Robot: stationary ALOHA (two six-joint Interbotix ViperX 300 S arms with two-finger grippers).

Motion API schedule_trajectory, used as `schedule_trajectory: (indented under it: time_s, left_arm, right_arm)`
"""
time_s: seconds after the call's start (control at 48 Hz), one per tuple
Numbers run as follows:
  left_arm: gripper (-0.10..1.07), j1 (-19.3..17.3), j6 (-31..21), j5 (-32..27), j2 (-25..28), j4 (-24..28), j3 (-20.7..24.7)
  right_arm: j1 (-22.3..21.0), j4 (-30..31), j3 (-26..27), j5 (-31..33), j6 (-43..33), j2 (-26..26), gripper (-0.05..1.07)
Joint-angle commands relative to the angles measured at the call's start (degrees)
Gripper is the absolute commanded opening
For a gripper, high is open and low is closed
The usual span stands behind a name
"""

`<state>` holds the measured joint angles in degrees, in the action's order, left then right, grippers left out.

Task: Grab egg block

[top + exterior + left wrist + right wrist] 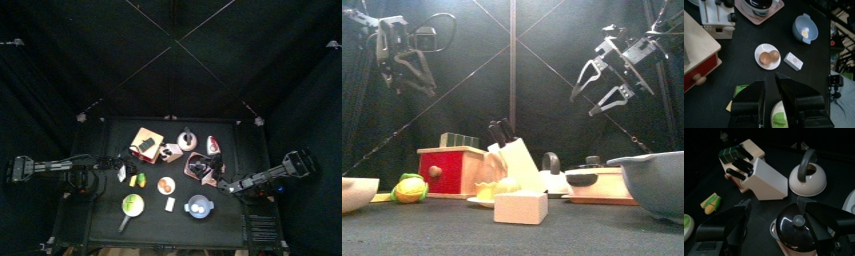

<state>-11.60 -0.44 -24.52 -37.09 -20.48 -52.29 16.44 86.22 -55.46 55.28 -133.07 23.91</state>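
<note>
- Left wrist view shows the egg block [768, 57] beside a small white plate [759, 49], on the desk ahead of the left fingers [769, 95].
- Left fingers stand open and empty, nearer than the right fingers [771, 223], also open and empty.

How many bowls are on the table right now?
2. A blue bowl sits near the table's front edge toward the right arm's side, something small and white inside. A pale bowl shows at the front view's far left edge; others may be hidden.

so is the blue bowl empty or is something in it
Not empty. The left wrist view shows a small pale piece lying inside the blue bowl; what it is cannot be told.
</note>
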Motion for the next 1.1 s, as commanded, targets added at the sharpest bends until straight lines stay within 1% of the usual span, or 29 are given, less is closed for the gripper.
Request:
schedule_trajectory:
  time_s: [0.0, 0.083, 0.146, 0.229, 0.333, 0.354, 0.417, 0.479, 0.521, 0.583, 0.604, 0.75, 0.771, 0.875, 0.917, 0.979, 1.021, 1.083]
  left_arm:
    - [0.64, -0.09, -0.26, -3.43, 2.81, 0.53, 3.87]
    - [0.64, -0.09, -1.49, -5.19, 5.01, 0.88, 4.66]
    - [0.64, -0.26, -3.52, -6.24, 6.50, 2.55, 4.83]
    - [0.64, -0.26, -6.86, -7.65, 7.38, 6.15, 4.92]
    - [0.64, -0.26, -14.15, -11.16, 7.47, 12.66, 5.71]
    - [0.64, -0.18, -16.88, -12.48, 7.47, 14.94, 6.15]
    - [0.64, 0.09, -22.50, -16.08, 7.47, 19.78, 6.94]
    - [0.64, 0.88, -29.79, -19.95, 7.56, 25.66, 7.21]
    - [0.64, 2.37, -34.28, -21.53, 7.73, 28.65, 6.94]
    - [0.64, 5.71, -41.22, -22.41, 7.73, 32.43, 6.06]
    - [0.64, 7.38, -44.91, -22.50, 7.73, 34.19, 5.62]
    - [0.64, 14.41, -61.79, -23.20, 7.91, 42.45, 3.16]
    - [0.64, 15.64, -65.30, -23.29, 8.00, 43.95, 2.72]
    - [0.64, 19.51, -75.41, -23.29, 8.70, 48.60, 1.41]
    - [0.64, 20.83, -78.05, -23.29, 9.14, 49.83, 1.23]
    - [0.65, 21.97, -80.68, -23.38, 10.02, 50.89, 1.14]
    - [0.65, 22.68, -81.74, -23.38, 10.99, 50.98, 1.14]
    - [0.66, 22.94, -81.91, -23.38, 12.48, 50.54, 1.32]
  right_arm:
    - [-0.26, 1.85, -0.53, -0.18, -0.09, 2.81, 1.01]
    - [-0.18, 2.55, -1.85, -0.26, -0.09, 4.31, 1.01]
    - [-0.18, 2.64, -2.72, -0.09, -0.09, 4.92, 1.01]
    - [0.18, 2.55, -3.69, 0.09, -0.09, 5.80, 1.01]
    - [0.26, 1.93, -4.66, 0.09, -0.18, 6.15, 1.01]
    - [0.26, 1.85, -4.83, 0.18, -0.18, 6.24, 1.01]
    - [0.26, 1.49, -5.10, 0.26, -0.18, 6.15, 1.01]
    - [0.35, 1.14, -5.27, 0.35, -0.18, 6.06, 1.01]
    - [0.53, 1.05, -5.36, 0.26, -0.26, 5.98, 1.01]
    - [1.23, 0.97, -5.36, 0.26, -0.26, 5.71, 1.01]
    - [1.58, 0.97, -5.36, 0.26, -0.26, 5.63, 1.01]
    - [4.39, 1.67, -5.36, 0.35, -0.26, 4.48, 1.01]
    - [4.83, 1.76, -5.27, 0.35, -0.26, 4.13, 1.01]
    - [5.98, 1.58, -5.19, 0.53, -0.44, 2.81, 1.01]
    - [6.24, 1.49, -4.92, 0.62, -0.44, 2.29, 1.01]
    - [6.50, 1.41, -4.75, 0.79, -0.35, 1.41, 1.01]
    - [6.50, 1.41, -4.48, 0.97, -0.35, 0.97, 1.01]
    - [6.59, 1.32, -4.13, 0.97, -0.26, 0.79, 1.01]
